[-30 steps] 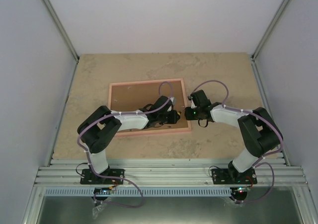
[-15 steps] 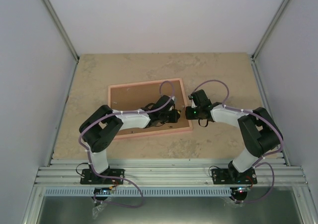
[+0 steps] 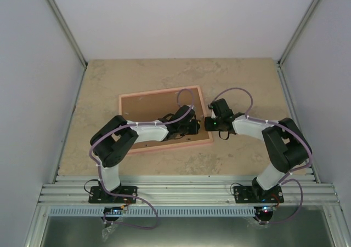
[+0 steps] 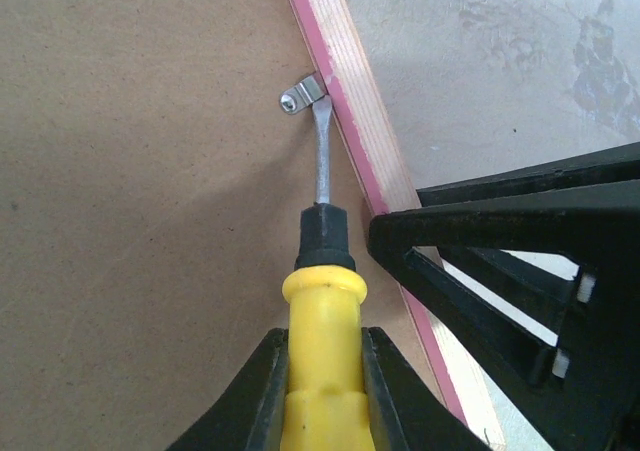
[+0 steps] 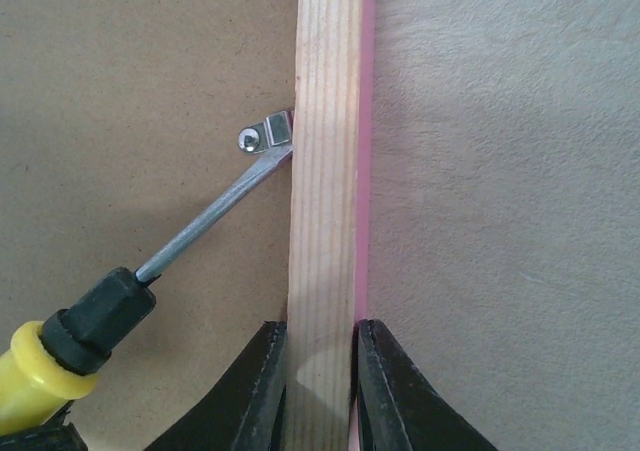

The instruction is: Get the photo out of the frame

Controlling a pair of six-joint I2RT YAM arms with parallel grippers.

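Nearest us, our left gripper (image 4: 320,376) is clenched on the yellow handle of a screwdriver (image 4: 318,306), and its blade tip is right up against a small metal clip (image 4: 303,93). Our right gripper (image 5: 318,371) pinches the frame (image 5: 325,171) by its right rail, just beside that clip. The frame lies face down in the middle of the bench (image 3: 241,77), with its brown backing (image 3: 148,107) up. The photo is hidden from us.

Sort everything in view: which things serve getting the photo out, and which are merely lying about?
In use: frame, backing board, metal clip, screwdriver in left gripper, right gripper clamping the frame's rail.
Merely there: table, side walls. The photo is not visible.
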